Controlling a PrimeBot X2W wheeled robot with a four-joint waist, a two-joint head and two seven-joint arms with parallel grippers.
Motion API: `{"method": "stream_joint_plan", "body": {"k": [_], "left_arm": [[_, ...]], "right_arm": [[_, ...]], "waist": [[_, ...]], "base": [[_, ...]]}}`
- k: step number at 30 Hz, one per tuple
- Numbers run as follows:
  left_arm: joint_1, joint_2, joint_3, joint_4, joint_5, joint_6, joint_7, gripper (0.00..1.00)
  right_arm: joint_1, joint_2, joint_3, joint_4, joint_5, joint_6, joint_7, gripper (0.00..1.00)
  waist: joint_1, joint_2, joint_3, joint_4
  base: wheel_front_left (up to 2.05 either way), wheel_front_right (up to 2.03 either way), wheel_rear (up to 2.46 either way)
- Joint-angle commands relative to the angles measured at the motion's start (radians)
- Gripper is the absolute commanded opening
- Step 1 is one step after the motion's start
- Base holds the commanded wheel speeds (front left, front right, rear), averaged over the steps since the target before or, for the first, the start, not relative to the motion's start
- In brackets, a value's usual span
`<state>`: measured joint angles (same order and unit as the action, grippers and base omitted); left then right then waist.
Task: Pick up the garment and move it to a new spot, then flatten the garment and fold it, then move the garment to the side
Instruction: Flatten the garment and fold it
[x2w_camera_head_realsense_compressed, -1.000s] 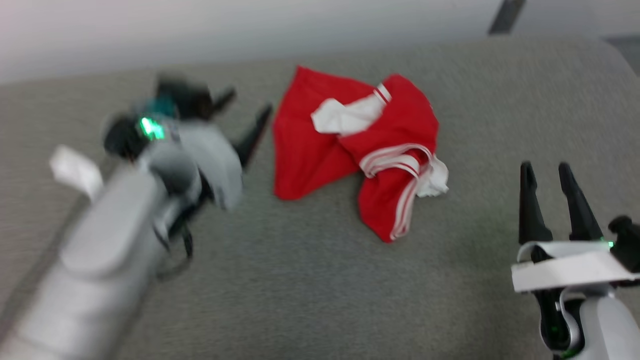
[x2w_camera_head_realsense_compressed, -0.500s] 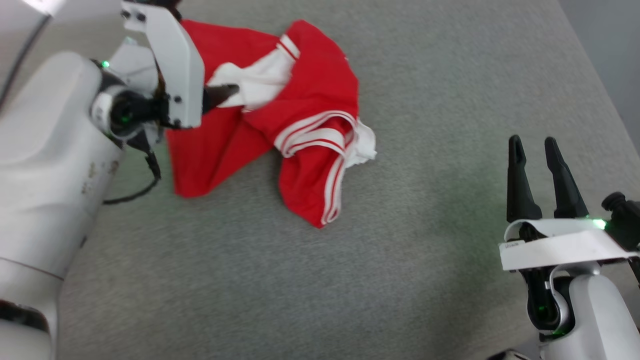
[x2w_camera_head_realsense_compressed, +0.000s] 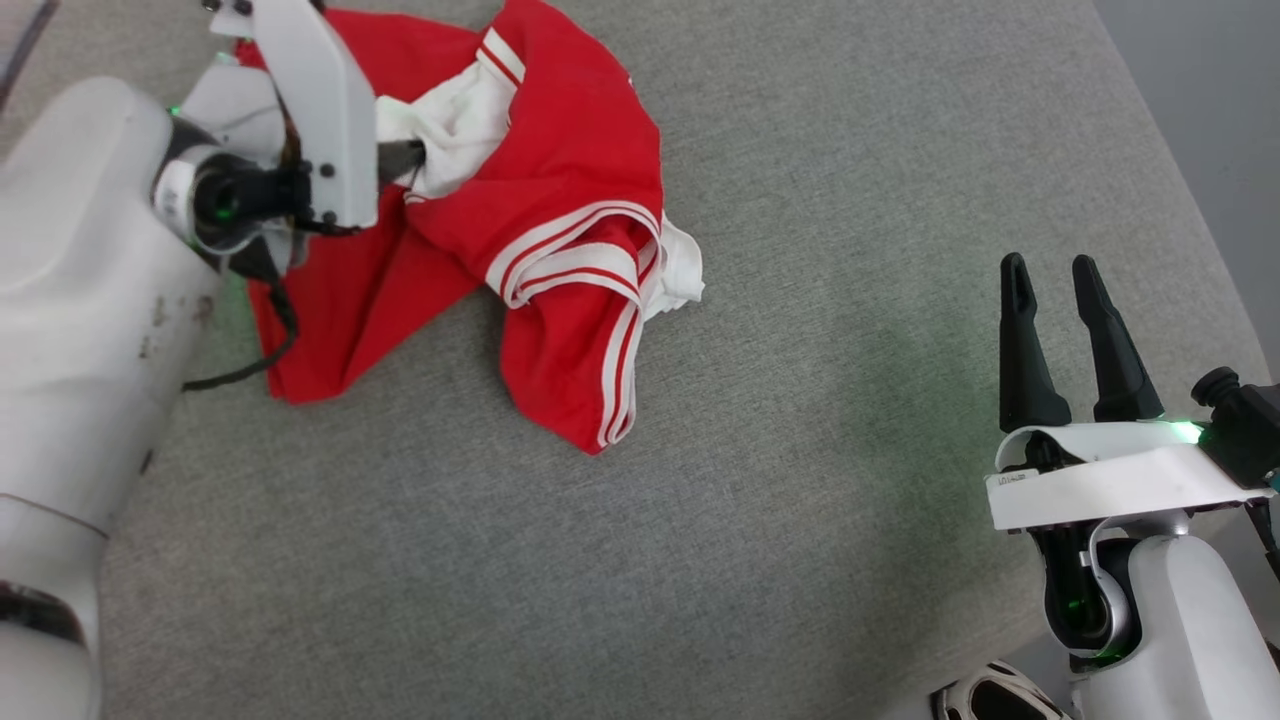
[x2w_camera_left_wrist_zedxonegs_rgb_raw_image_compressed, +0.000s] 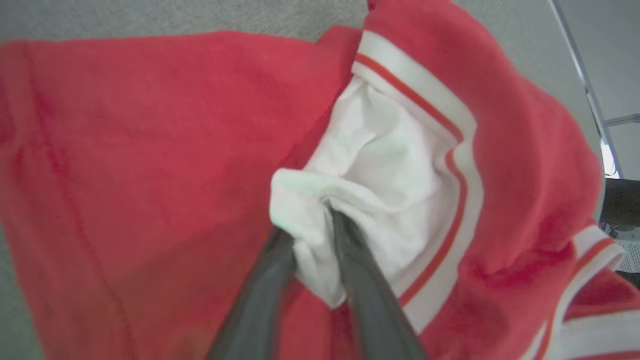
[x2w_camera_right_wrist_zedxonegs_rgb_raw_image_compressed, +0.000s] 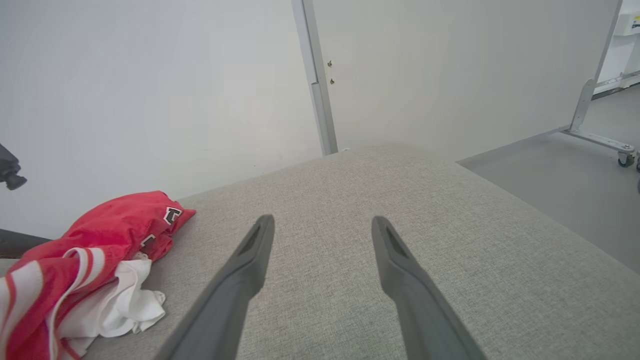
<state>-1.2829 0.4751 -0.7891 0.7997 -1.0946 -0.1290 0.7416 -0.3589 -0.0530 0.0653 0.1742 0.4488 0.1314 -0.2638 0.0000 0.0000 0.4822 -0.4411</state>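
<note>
From the head camera, you see the red jersey (x2w_camera_head_realsense_compressed: 560, 200) lying crumpled on the grey upholstered bench (x2w_camera_head_realsense_compressed: 800, 500), toward the bench's far left part. Your left end effector (x2w_camera_head_realsense_compressed: 408, 165) reaches into the jersey's upper folds at a white panel (x2w_camera_head_realsense_compressed: 455, 120), with most of its fingers hidden behind its own pale housing. Your right end effector (x2w_camera_head_realsense_compressed: 1050, 270) hovers over the bench's near right part, fingers apart and nothing between them, well apart from the jersey.

In the left wrist view, you have the left end effector (x2w_camera_left_wrist_zedxonegs_rgb_raw_image_compressed: 310, 230) clamped on a bunched fold of the white panel (x2w_camera_left_wrist_zedxonegs_rgb_raw_image_compressed: 385, 165), with cloth squeezed between the two dark fingers. Striped trim (x2w_camera_left_wrist_zedxonegs_rgb_raw_image_compressed: 450, 125) borders that panel, and red cloth surrounds it.

In the right wrist view, your right end effector (x2w_camera_right_wrist_zedxonegs_rgb_raw_image_compressed: 322, 222) stands spread over bare bench (x2w_camera_right_wrist_zedxonegs_rgb_raw_image_compressed: 450, 225). The jersey (x2w_camera_right_wrist_zedxonegs_rgb_raw_image_compressed: 115, 225) sits heaped on the bench's left part, with the white wall (x2w_camera_right_wrist_zedxonegs_rgb_raw_image_compressed: 150, 75) beyond.
</note>
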Motion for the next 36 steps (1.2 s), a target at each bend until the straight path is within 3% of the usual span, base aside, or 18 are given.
{"method": "stream_joint_plan", "body": {"k": [1, 9, 14, 18, 23, 26, 36], "left_arm": [[0.002, -0.004, -0.003, -0.006, -0.014, -0.002, -0.015, 0.0], [0.027, -0.002, -0.008, -0.075, -0.089, -0.002, -0.153, 0.0], [0.087, 0.075, -0.007, -0.136, -0.138, -0.002, -0.232, 0.0], [0.16, 0.17, 0.001, -0.169, -0.166, -0.002, -0.277, 0.0], [0.246, 0.272, -0.004, -0.153, -0.155, -0.002, -0.326, 0.0], [0.277, 0.319, -0.017, -0.114, -0.114, 0.02, -0.365, 0.0], [0.346, 0.313, -0.017, -0.044, -0.106, 0.069, -0.436, 0.0]], "right_arm": [[-0.002, 0.002, -0.008, 0.001, -0.01, -0.001, 0.0, 1.0], [0.047, 0.002, -0.048, 0.0, -0.062, -0.001, 0.0, 1.0], [0.07, 0.001, -0.047, -0.003, -0.095, -0.001, 0.0, 1.0], [0.085, 0.0, -0.048, -0.004, -0.113, -0.001, 0.0, 1.0], [0.085, -0.007, -0.046, -0.008, -0.117, -0.001, 0.0, 1.0], [0.089, -0.011, -0.043, -0.01, -0.114, -0.001, 0.0, 1.0], [0.094, -0.034, -0.039, -0.008, -0.116, -0.001, 0.0, 1.0]], "waist": [[0.0, 0.0, -0.015, 0.018], [0.0, 0.0, -0.105, 0.146], [0.0, 0.0, -0.158, 0.226], [0.0, 0.0, -0.182, 0.268], [0.0, 0.0, -0.182, 0.292], [0.0, 0.0, -0.174, 0.292], [0.0, 0.0, -0.157, 0.286]], "base": [[0.0, 0.0, 0.0], [0.0, 0.0, 0.0], [0.0, 0.0, 0.0], [0.0, 0.0, 0.0], [0.0, 0.0, 0.0], [0.0, 0.0, 0.0], [0.0, 0.0, 0.0]]}}
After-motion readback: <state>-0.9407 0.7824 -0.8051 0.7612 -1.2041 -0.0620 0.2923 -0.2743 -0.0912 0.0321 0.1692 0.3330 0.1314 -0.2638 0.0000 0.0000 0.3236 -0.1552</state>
